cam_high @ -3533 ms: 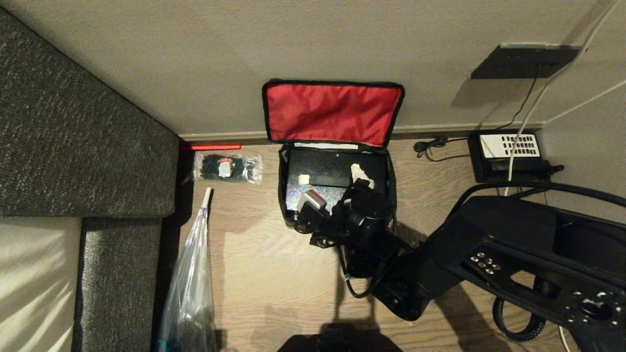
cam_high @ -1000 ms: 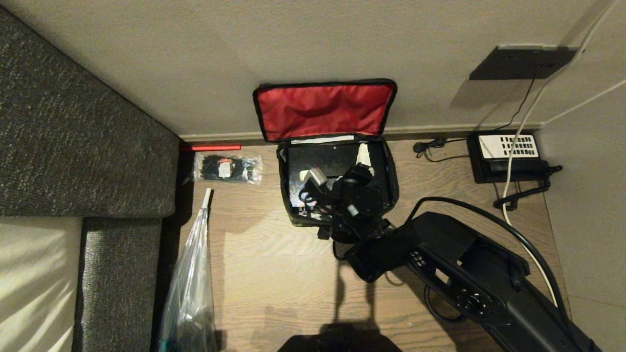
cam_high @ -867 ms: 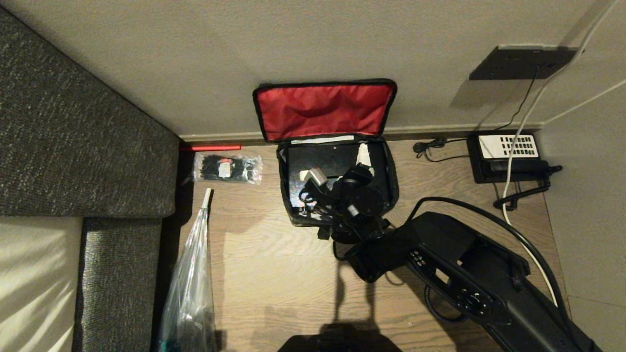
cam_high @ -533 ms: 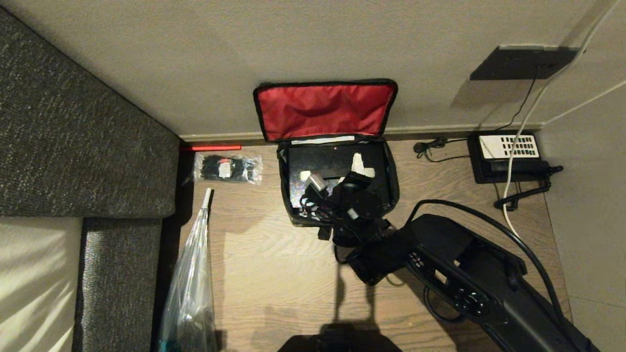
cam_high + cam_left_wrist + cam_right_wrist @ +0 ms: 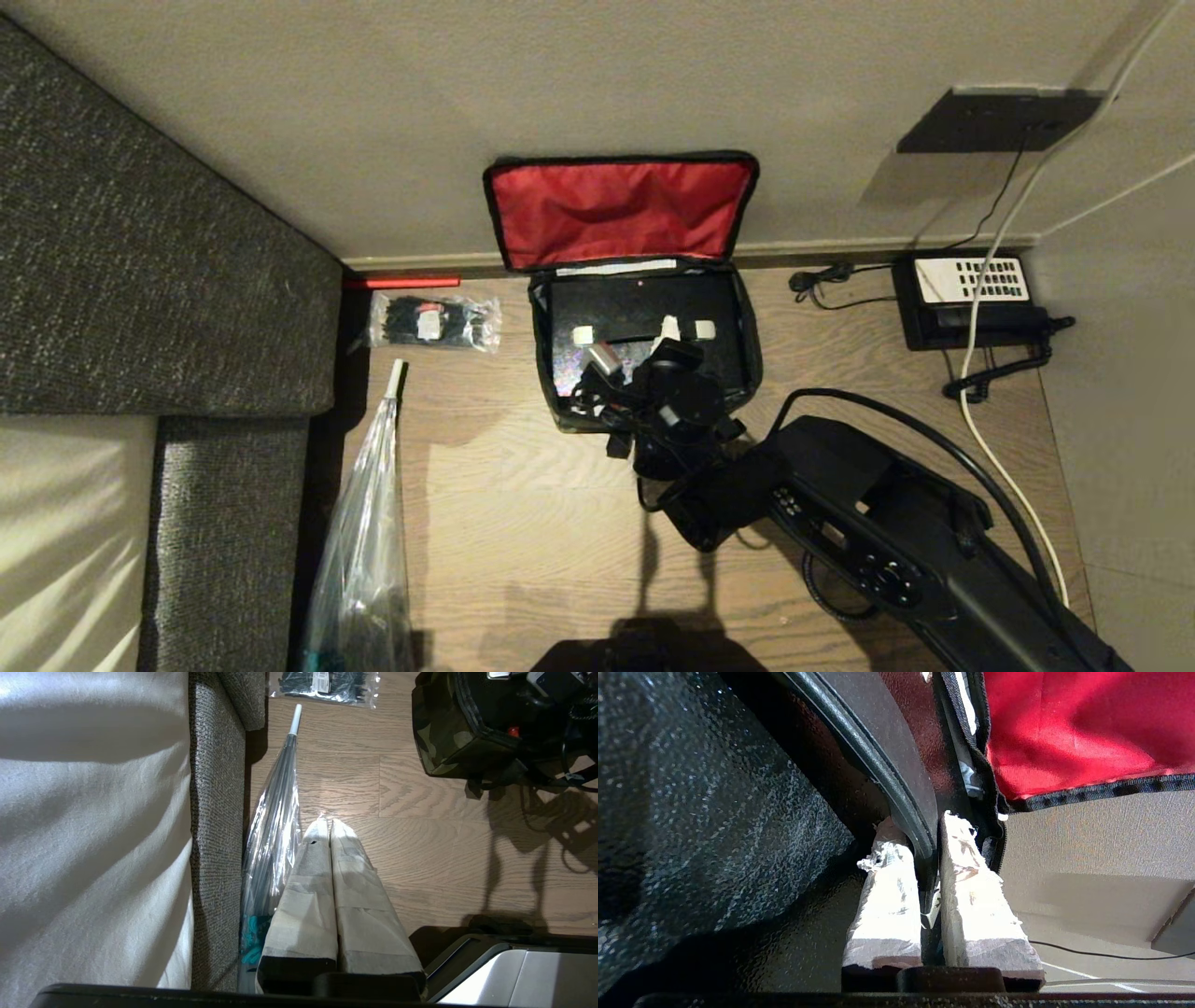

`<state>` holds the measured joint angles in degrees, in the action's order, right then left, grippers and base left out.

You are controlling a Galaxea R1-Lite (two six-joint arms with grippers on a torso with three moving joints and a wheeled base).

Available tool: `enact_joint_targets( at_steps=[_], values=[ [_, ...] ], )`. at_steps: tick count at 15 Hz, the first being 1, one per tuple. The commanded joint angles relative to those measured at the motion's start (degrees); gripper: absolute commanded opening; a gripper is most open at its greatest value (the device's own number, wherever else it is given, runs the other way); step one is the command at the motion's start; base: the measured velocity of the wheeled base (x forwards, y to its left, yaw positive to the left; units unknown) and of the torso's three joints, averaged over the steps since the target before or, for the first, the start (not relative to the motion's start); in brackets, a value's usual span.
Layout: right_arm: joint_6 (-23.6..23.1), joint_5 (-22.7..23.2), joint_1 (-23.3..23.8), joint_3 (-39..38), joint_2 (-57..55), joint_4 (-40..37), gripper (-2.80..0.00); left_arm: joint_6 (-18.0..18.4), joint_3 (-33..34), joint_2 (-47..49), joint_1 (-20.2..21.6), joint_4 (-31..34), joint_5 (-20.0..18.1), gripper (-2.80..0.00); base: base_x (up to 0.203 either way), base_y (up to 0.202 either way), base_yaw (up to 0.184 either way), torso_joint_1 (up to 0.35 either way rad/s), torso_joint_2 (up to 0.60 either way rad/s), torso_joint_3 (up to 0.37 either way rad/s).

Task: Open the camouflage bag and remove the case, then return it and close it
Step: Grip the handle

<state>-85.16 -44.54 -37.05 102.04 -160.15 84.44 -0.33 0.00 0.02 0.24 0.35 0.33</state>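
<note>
Camouflage bag (image 5: 644, 350) lay open on the floor; I saw the right gripper (image 5: 927, 858) pinching the case (image 5: 644, 303) handle (image 5: 896, 788); left gripper (image 5: 329, 828) pressed together.

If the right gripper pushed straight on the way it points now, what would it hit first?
The right gripper is already clamped on the case's handle. Straight on, it would likely press into the case itself inside the camouflage bag, though depth is unclear.

My right gripper (image 5: 929, 858) has rough, frayed pale tape on its fingers. The case (image 5: 644, 303) is pebbled, slightly glossy black plastic; the camouflage bag (image 5: 444, 737) is matt cloth, red-lined. The floor (image 5: 523, 523) is matt grained wood.
</note>
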Motion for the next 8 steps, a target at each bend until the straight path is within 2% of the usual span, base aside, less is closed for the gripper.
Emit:
enact_joint_targets(
  at_steps=[1, 8],
  values=[
    [-0.3, 0.0, 0.0, 0.2, -0.2, 0.7, -2.80, 0.0, 0.2, -0.1, 0.0, 0.0, 0.1, -2.80, 0.000, 0.000, 0.000, 0.000, 0.00, 0.000],
    [0.7, -0.3, -1.7, -0.8, 0.8, 0.9, -2.80, 0.0, 0.2, -0.1, 0.0, 0.0, 0.0, -2.80, 0.000, 0.000, 0.000, 0.000, 0.00, 0.000]
  ],
)
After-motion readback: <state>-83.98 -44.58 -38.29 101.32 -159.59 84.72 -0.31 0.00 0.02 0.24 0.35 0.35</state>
